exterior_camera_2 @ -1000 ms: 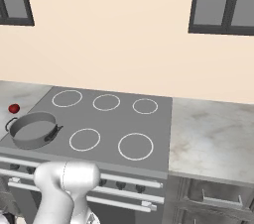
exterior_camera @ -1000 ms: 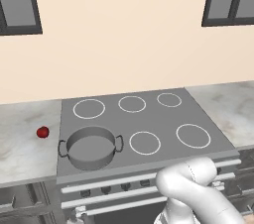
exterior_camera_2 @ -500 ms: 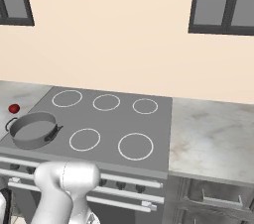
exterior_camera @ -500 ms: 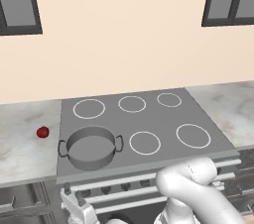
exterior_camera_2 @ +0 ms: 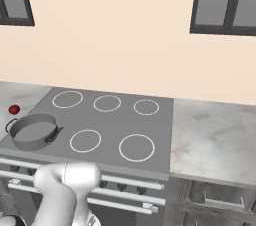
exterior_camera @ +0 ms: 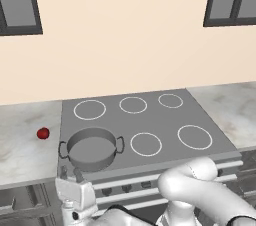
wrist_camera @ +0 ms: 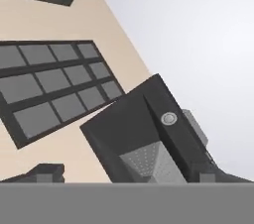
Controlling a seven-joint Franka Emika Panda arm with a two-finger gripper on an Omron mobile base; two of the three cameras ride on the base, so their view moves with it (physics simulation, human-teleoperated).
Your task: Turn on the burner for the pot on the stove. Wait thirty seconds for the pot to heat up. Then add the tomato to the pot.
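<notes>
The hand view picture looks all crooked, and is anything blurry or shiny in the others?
Hand view: tilted, because the camera rolls with the hand. Left base view: sharp, flat light, no glare on the pot. Right base view: equally crisp, the tomato small but clear.

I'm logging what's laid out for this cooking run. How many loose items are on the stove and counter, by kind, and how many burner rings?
pot: 1, on the stove's front-left ring
tomato: 1, on the counter left of the stove
burner rings showing bare: 5
Total loose items: 2
</notes>
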